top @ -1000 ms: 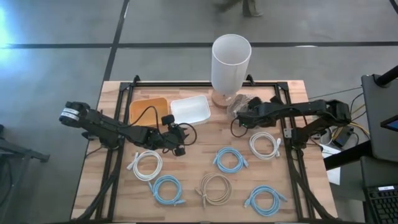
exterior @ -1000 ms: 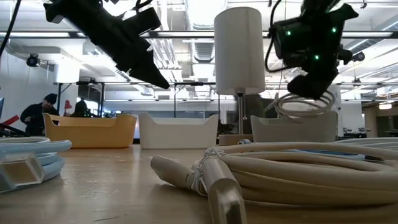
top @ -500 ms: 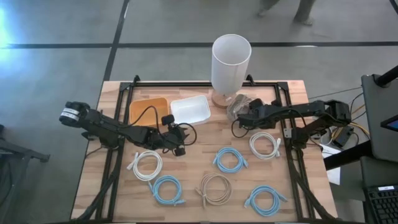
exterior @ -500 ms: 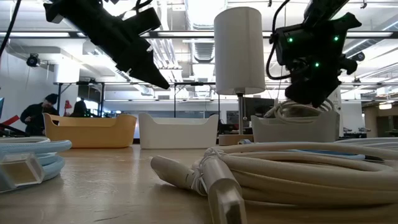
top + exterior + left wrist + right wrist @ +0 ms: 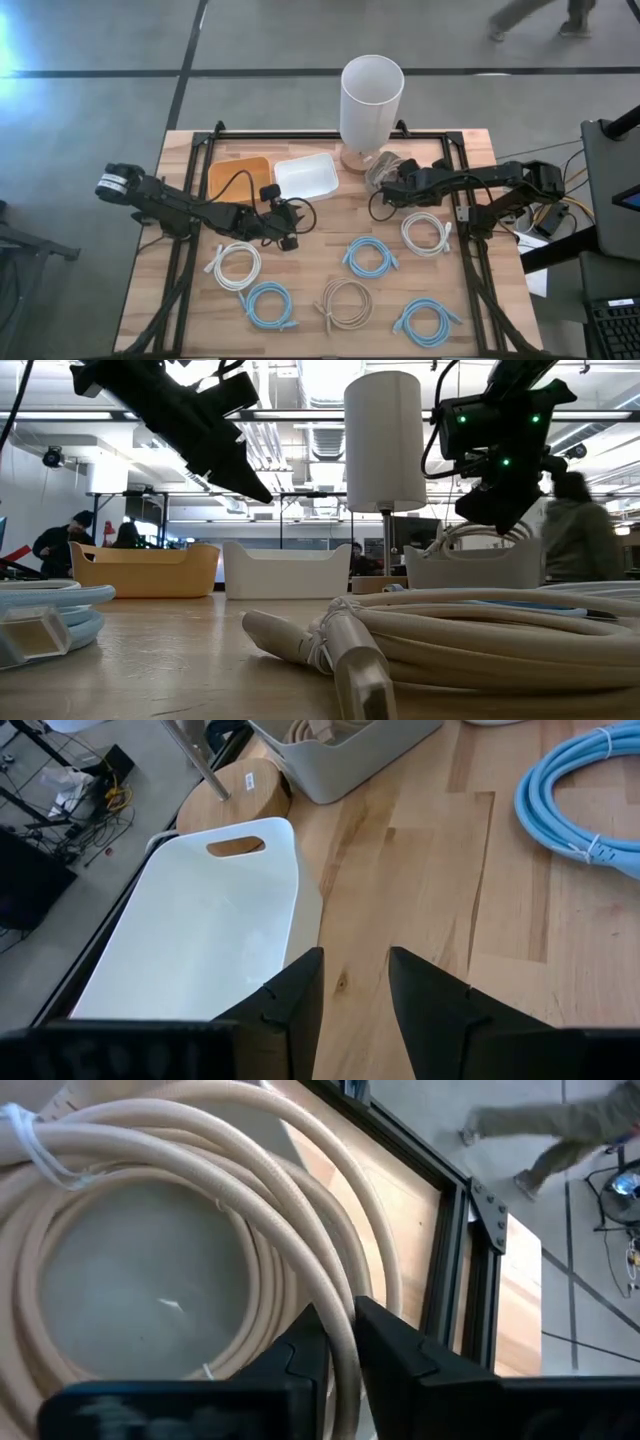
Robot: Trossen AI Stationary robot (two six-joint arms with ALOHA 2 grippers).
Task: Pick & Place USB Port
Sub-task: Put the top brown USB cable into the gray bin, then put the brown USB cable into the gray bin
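Observation:
A beige cable coil lies in the grey bin at the table's far side, right of the white tray. My right gripper stands over this bin, shut on the coil. My left gripper hovers open above bare wood near the table's middle, just in front of the white tray. It touches nothing. More coils lie flat on the near half: two white, three blue and one beige. My right gripper pinches one strand of the beige coil's outer loops between its two fingers, coming from above and pointing down. The strand runs through the narrow gap. The coil rests in the grey bin, its upper loops showing above the rim.
An orange bin sits left of the white tray. A tall white cylinder on a wooden foot stands at the far edge, close to the grey bin. A black frame borders the table. People pass in the room behind.
My right gripper has gone down with the beige coil, still shut on it. The coil was only a little higher a second ago and now sits in the grey bin. The left arm has kept still.

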